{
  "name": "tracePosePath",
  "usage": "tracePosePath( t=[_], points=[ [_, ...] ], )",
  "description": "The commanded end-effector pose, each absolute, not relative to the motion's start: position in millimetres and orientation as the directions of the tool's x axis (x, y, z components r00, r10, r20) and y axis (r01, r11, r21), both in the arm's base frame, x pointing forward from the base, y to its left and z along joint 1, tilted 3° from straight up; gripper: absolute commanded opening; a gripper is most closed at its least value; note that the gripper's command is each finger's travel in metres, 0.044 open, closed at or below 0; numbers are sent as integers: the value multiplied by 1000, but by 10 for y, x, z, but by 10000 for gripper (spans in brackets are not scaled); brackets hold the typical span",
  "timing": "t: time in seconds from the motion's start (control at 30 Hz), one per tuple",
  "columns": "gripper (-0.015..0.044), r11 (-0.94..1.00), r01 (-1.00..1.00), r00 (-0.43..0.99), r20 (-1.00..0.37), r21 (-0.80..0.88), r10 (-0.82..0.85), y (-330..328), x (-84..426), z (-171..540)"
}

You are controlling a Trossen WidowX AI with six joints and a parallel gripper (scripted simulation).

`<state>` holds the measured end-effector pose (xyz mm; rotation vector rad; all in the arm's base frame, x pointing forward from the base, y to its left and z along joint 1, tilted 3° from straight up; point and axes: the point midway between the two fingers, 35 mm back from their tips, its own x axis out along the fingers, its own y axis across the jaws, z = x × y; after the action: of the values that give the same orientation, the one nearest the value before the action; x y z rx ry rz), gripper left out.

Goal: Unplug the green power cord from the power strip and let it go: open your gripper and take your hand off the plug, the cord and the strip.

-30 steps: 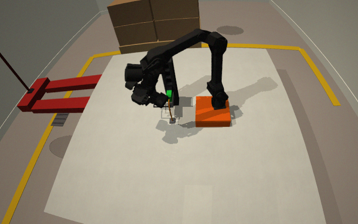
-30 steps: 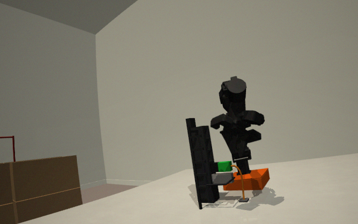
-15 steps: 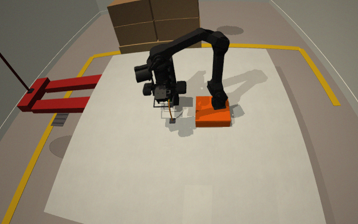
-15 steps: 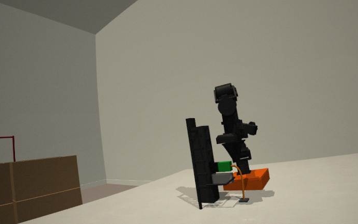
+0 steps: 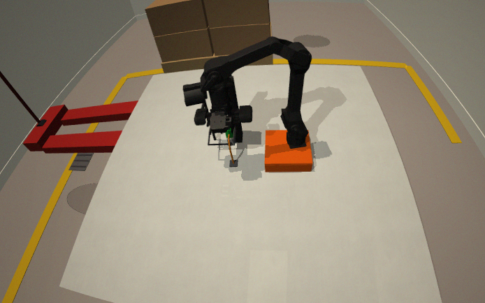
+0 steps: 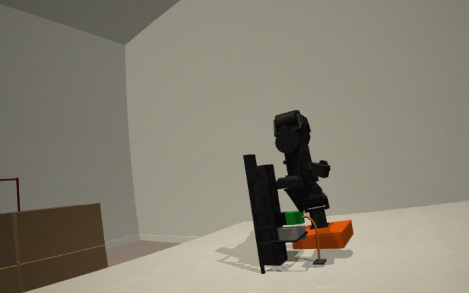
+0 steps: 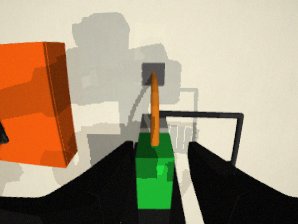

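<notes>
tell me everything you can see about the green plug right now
The green plug is a small, plain, boxy block, bright green with a matte look. It is seated against the dark upright power strip, just above a grey shelf-like piece. An orange cord leaves its outer face and curves down to a small dark grey end block on the floor. The end effector is open, a dark finger on each side of the plug; whether either finger touches it cannot be told.
</notes>
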<state>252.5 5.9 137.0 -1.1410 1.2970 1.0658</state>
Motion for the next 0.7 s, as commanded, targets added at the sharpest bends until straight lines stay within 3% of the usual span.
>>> tracePosePath(
  t=[0.0,0.67],
  points=[
    [160,142,-990,9,-999,-15,-44,11,2502,1370],
    [160,142,-990,8,-999,-15,-45,-143,2466,1267]
  ],
)
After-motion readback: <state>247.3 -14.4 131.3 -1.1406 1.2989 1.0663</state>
